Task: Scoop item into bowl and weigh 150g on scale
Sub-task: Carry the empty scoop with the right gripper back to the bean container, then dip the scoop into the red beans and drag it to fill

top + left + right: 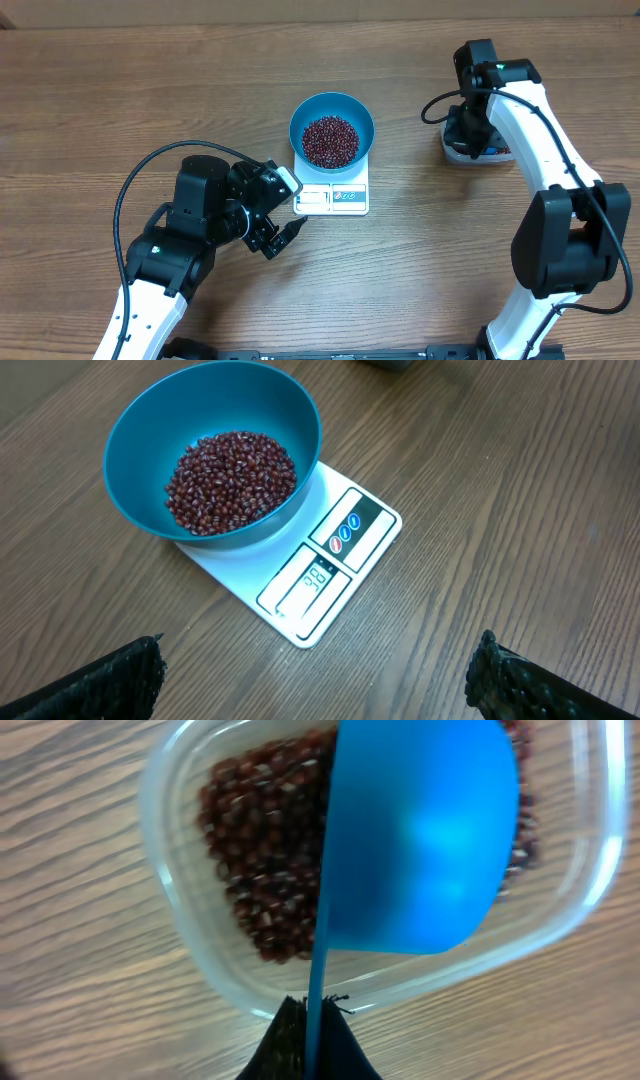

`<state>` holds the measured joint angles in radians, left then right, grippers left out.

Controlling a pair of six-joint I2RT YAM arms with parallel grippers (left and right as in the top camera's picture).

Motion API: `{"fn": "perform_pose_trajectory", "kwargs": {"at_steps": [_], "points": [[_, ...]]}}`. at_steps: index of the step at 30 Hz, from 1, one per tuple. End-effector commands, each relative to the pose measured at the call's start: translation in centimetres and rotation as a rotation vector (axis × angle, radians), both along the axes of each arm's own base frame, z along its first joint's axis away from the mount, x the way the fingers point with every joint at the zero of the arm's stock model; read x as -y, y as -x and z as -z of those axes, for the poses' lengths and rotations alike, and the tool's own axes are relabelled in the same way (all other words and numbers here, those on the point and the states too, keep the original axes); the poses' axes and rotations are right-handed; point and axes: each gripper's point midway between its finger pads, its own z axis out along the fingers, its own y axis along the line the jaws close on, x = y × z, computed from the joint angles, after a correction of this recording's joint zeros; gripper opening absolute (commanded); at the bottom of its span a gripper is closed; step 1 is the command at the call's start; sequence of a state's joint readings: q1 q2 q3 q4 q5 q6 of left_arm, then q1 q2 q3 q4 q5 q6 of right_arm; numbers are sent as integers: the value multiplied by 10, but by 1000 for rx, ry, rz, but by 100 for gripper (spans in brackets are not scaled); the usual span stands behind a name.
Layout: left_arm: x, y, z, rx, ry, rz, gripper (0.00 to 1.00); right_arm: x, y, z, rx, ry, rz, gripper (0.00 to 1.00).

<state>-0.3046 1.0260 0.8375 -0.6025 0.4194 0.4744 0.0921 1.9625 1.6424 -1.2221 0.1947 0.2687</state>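
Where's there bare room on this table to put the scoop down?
Bare wood lies between the bowl and the tub, across the far left corner beyond the left gripper, and in front of the scale toward the near edge. Crowded: the scale's left side, where the open left gripper sits, and the tub, with the right gripper holding the scoop over it.

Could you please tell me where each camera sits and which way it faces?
Overhead: above table, looking down on bowl of beans, scale, left arm, right arm.
Left wrist: on left arm, facing bowl and scale; open left gripper shows.
Right wrist: facing down at scoop and tub; right gripper clamps it.
Shared: first two show bowl.
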Motion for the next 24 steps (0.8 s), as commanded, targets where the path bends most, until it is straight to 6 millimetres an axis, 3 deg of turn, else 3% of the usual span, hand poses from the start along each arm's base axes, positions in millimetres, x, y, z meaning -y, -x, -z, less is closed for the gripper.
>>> {"fn": "perform_pose_trajectory", "kwargs": {"at_steps": [1,6,15,24], "points": [[0,1,1,-11,12,1,100,-28,3,3,-18,-160,-76,4],[0,1,1,-11,12,1,100,-37,-1,-2,-1,-211,-81,4],[0,1,1,-11,12,1,99,-27,-23,-45,116,-238,-65,4],[0,1,1,-11,12,1,100,-17,-18,-52,103,-388,-73,4]]}}
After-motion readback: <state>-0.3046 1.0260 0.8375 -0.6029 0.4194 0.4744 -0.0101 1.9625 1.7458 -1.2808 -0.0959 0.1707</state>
